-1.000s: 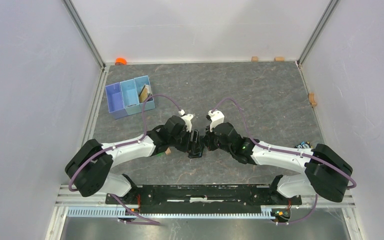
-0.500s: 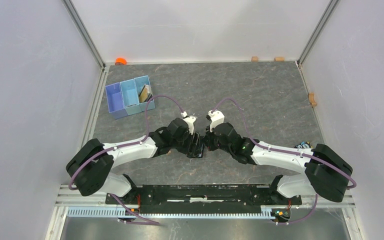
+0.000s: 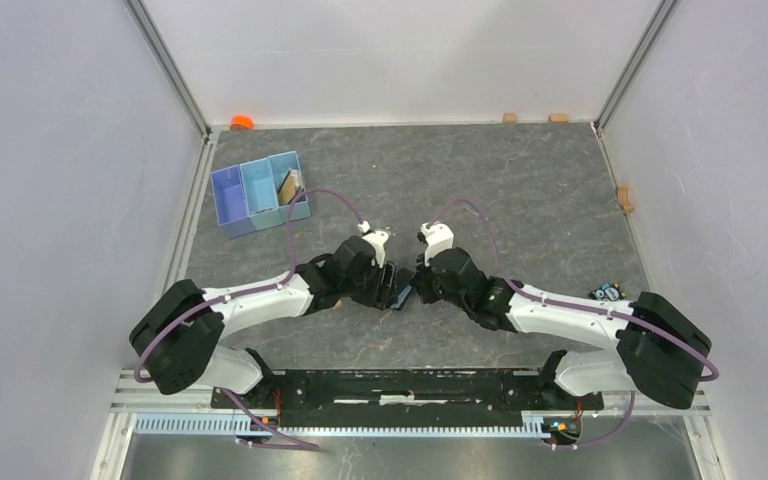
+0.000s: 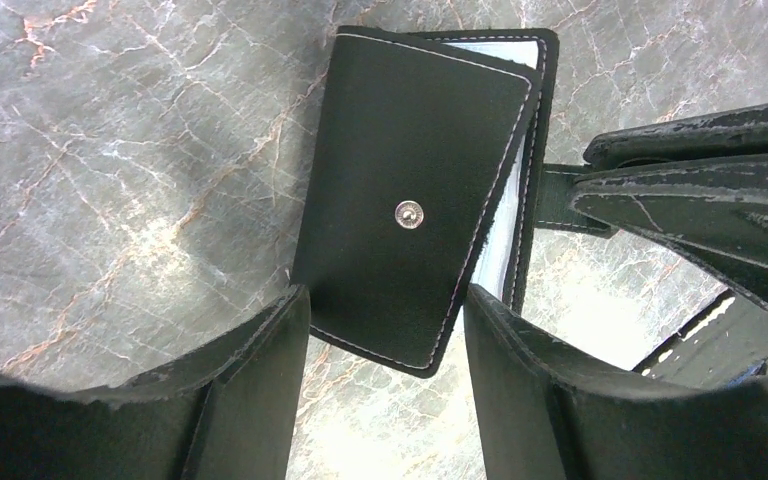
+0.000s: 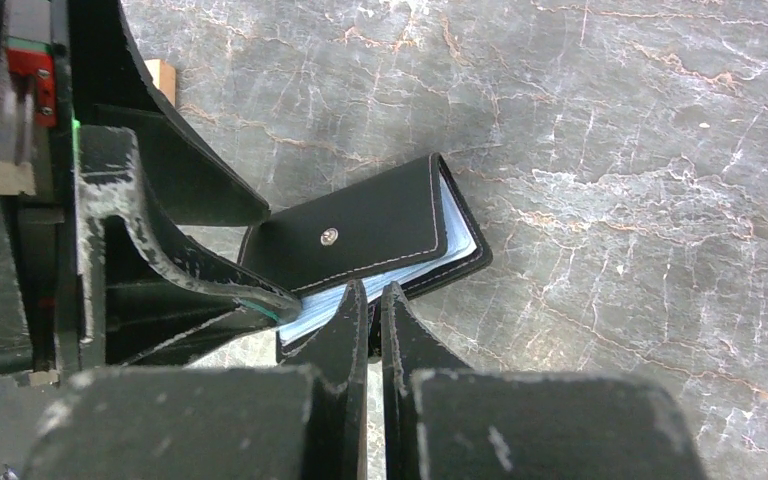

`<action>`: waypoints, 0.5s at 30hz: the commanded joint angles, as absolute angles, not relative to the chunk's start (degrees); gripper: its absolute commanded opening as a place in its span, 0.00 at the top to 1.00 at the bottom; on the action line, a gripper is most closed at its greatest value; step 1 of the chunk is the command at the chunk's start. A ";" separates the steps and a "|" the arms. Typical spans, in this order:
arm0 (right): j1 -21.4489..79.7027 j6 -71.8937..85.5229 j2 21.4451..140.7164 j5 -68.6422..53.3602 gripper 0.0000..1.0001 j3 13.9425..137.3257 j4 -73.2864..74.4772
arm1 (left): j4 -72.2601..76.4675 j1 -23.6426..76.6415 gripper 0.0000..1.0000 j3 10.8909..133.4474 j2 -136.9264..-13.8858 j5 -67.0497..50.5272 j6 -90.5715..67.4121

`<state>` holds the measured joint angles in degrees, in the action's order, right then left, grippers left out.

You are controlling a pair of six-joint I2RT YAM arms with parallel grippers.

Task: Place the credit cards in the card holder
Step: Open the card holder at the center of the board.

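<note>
Card holder (image 4: pixel 522 120) half-open: my left gripper (image 4: pixel 385 300) is closing on its top flap (image 4: pixel 400 140) across the width, my right gripper (image 5: pixel 373 292) pressed together on its snap tab (image 4: pixel 558 197).

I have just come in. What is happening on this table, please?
Two arms work on the black card holder in the middle of the table. The right gripper is shut on its edge. The left gripper has its fingers on both sides of the cover; whether it grips is unclear. Nothing is going in yet; what looks like a card leans in the blue tray.
</note>
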<state>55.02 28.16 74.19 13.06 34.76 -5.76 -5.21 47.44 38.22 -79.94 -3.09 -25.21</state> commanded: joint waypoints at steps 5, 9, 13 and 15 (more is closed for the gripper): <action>55.21 27.85 71.85 14.59 1.00 33.76 -5.45 | -7.10 47.46 0.39 39.59 -77.54 3.07 -22.51; 55.19 27.92 71.89 13.76 1.00 33.33 -5.36 | -6.95 47.46 0.41 39.66 -76.87 5.12 -22.02; 55.19 28.09 72.28 12.87 1.00 32.75 -5.34 | -6.77 47.46 0.41 40.31 -76.80 6.86 -20.69; 55.24 28.25 72.37 12.56 1.00 32.39 -5.36 | -6.64 47.46 0.42 40.99 -77.26 7.71 -20.02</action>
